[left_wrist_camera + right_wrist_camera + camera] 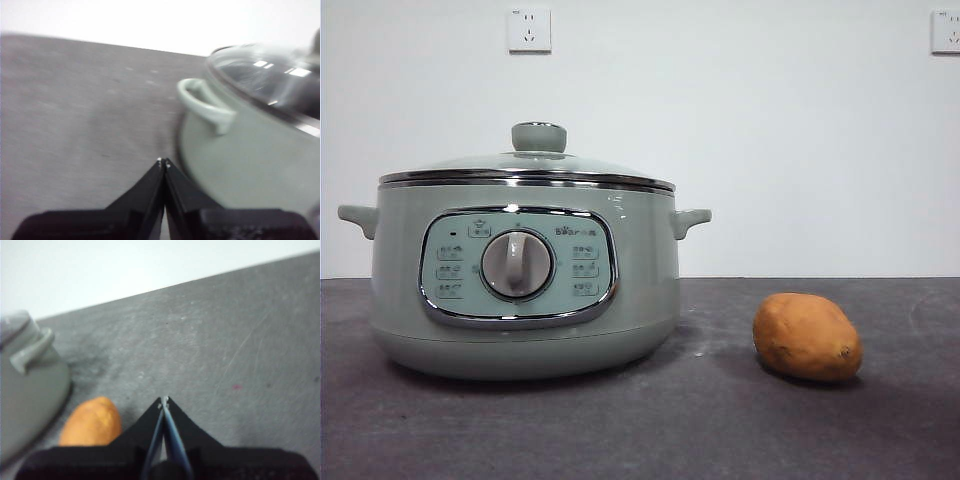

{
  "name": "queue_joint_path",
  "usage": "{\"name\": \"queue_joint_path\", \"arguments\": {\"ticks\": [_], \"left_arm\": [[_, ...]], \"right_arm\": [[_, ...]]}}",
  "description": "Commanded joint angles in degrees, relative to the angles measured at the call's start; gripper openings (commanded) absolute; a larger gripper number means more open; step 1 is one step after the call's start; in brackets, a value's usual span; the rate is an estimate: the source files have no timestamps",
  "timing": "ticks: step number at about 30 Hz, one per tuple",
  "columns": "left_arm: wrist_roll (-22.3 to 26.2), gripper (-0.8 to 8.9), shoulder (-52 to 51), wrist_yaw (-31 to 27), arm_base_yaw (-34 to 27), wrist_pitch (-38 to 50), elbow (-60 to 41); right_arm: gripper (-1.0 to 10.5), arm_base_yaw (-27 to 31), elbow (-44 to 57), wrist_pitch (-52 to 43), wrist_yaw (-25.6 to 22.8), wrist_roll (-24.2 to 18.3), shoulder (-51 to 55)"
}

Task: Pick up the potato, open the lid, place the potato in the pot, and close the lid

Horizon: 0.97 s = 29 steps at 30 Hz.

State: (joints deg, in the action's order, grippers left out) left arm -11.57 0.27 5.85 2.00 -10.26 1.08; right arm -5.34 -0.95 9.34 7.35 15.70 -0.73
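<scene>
**Potato waits on the table, lid shut, both grippers empty**

The potato [808, 337] lies on its side on the dark grey table [720, 420], at about 3 o'clock from the pot [525, 290] in the front view, near it but not touching. The lid [525, 170] sits closed on the pot's rim, its knob [539, 136] upright at the centre. Nothing in the task looks started yet.

The left gripper [163, 162] hovers above the table just beside the pot's side handle [207, 102], its jaws pressed together and holding nothing. The right gripper [164, 401] hangs over the table with the potato at roughly 8 o'clock of its tips; its jaws are likewise together and empty.

The potato is probably firm and fairly light, with smooth skin that could slide or roll under a pinch near its tapered ends. A hold across its thick middle seems safest. The lid is glass with a chrome rim, likely heavier and breakable; the round knob is the obvious place to take it, lifting straight up.

The tabletop is matte, flat and lightly scuffed, giving decent footing. Behind it stands a plain white wall [800, 140] with two power sockets [529, 29] high up.
</scene>
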Motion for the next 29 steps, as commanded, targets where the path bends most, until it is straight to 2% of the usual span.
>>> {"name": "queue_joint_path", "arguments": {"ticks": [1, 3, 5, 14, 19, 24, 29], "left_arm": [[-13.29, -0.03, -0.15, 3.80, -0.17, 0.33, -0.83], [-15.56, -0.03, -0.15, 6.34, -0.15, 0.44, -0.83], [-15.56, -0.03, -0.15, 6.45, -0.15, 1.01, -0.85], [-15.39, -0.08, -0.09, 8.13, -0.20, 0.61, 2.51], [-12.92, -0.08, 2.16, 8.37, -0.20, -3.54, 9.05], [-5.92, -0.08, 8.28, 13.57, -0.20, -5.81, 16.94], [-3.02, -0.08, 15.63, 17.42, -0.17, -7.04, 24.55]], "right_arm": [[0.0, -0.13, 0.59, 0.46, -0.02, 12.87, -0.02], [0.0, -0.13, 0.59, -0.24, 0.00, 16.28, -0.02], [0.0, -0.13, 0.59, -1.03, 0.02, 18.27, -0.02], [-0.1, -0.11, -4.09, -0.92, 0.17, 18.10, -1.20], [-0.1, -0.13, -11.10, 0.39, 0.26, 14.01, -7.04], [-0.1, -0.13, -20.50, 2.64, 0.28, 7.15, -15.78], [-0.1, -0.13, -29.51, 7.50, 3.52, 1.42, -24.52]]}}
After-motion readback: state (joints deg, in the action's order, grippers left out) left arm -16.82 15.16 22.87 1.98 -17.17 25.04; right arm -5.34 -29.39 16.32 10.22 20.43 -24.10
